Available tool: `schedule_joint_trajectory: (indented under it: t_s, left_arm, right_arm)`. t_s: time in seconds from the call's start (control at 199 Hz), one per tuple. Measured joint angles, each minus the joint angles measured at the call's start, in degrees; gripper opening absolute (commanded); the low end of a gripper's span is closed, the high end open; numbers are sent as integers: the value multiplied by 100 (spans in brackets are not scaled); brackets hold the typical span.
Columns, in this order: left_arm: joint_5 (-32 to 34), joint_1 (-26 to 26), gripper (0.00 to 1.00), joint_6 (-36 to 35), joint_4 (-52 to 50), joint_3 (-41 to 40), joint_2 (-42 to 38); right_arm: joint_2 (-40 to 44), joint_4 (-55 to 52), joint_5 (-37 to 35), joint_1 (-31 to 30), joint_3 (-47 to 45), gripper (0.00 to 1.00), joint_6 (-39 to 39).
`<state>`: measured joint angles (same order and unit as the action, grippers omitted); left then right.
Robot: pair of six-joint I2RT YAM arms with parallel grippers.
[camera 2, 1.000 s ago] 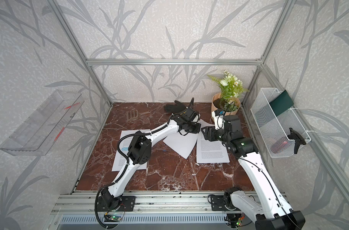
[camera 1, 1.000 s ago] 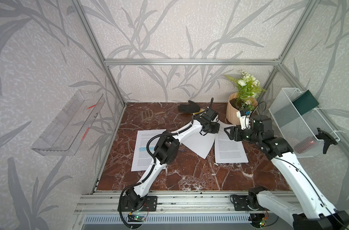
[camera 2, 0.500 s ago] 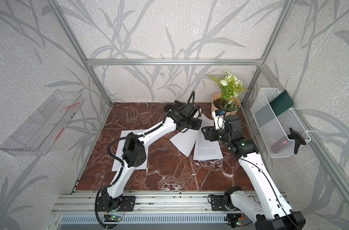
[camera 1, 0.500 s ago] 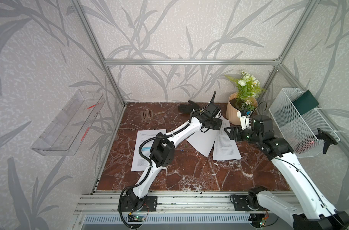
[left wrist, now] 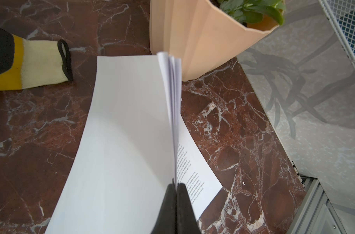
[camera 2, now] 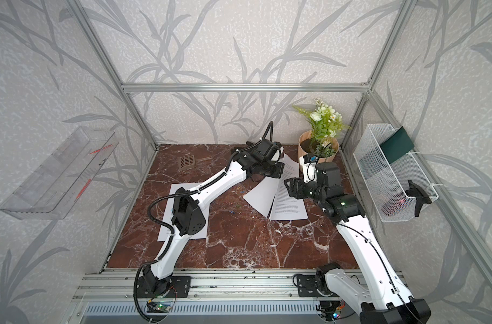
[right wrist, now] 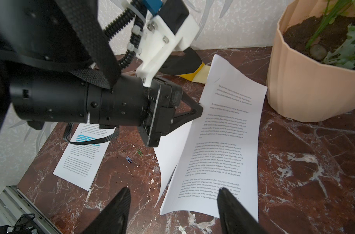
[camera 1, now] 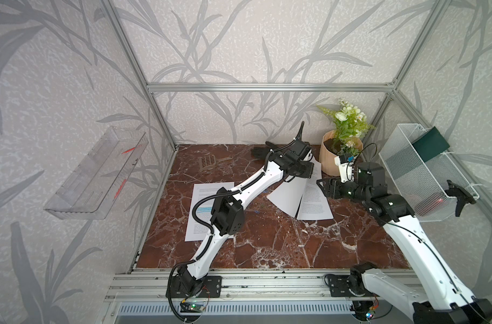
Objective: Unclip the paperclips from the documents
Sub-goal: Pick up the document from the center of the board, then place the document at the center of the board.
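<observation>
Document stack (right wrist: 223, 141) beside the pot (right wrist: 306, 87) runs lengthwise away from the wide-open right fingers (right wrist: 115, 212) at its near end; left fingers (left wrist: 184, 212) pinch its top sheets up; loose paperclips (right wrist: 128, 159) lie on the counter (right wrist: 294, 182).

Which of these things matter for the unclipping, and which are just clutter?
Job in hand:
lifted document, pinched in the left gripper
highlighted document, lying flat
blue paperclip and green paperclip, already loose

Just lying about:
glove
plant pot
wire basket
clear wall tray
</observation>
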<state>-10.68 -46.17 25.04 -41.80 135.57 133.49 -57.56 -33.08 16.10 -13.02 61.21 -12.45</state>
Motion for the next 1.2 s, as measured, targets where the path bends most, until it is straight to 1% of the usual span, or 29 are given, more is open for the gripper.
schedule_joint_trajectory:
  t_s: [0.201, 0.291, 0.476, 0.617, 0.742, 0.817, 0.923, 0.988, 1.028, 1.113, 1.204]
  left_arm:
    - [-9, -70, 0, 26, -105, 55, -225]
    - [-42, -138, 0, 83, -116, 205, -256]
    - [-168, -374, 0, 251, -20, 352, -291]
    - [-457, -627, 0, 518, 192, 459, -289]
    - [-754, -833, 0, 846, 481, 850, -221]
    - [-977, -916, 0, 1078, 815, 1038, -192]
    - [-1342, -994, 0, 1432, 1440, 1058, -192]
    - [-1545, -994, 0, 1635, 1902, 841, -232]
    - [-1668, -960, 0, 1749, 2232, 490, -332]
    - [-1801, -807, 0, 1917, 2846, -632, -678]
    - [-1821, -501, 0, 2022, 3386, -1943, -1019]
  right_arm:
    - [46, 2, -7, 33, 0, 70, -4]
    - [116, 24, -17, 52, -4, 70, -22]
    - [514, 352, -63, 232, -74, 70, -280]
    - [927, 909, -114, 365, -94, 71, -522]
    - [1209, 1421, -227, 411, -98, 71, -695]
    - [1283, 1659, -313, 415, -98, 71, -752]
    - [1314, 1873, -409, 415, -96, 71, -793]
    - [1296, 1945, -444, 415, -96, 71, -815]
    - [1283, 1961, -455, 415, -96, 71, -841]
    - [1220, 1963, -463, 415, -98, 71, -885]
    - [1154, 1947, -457, 420, -98, 71, -925]
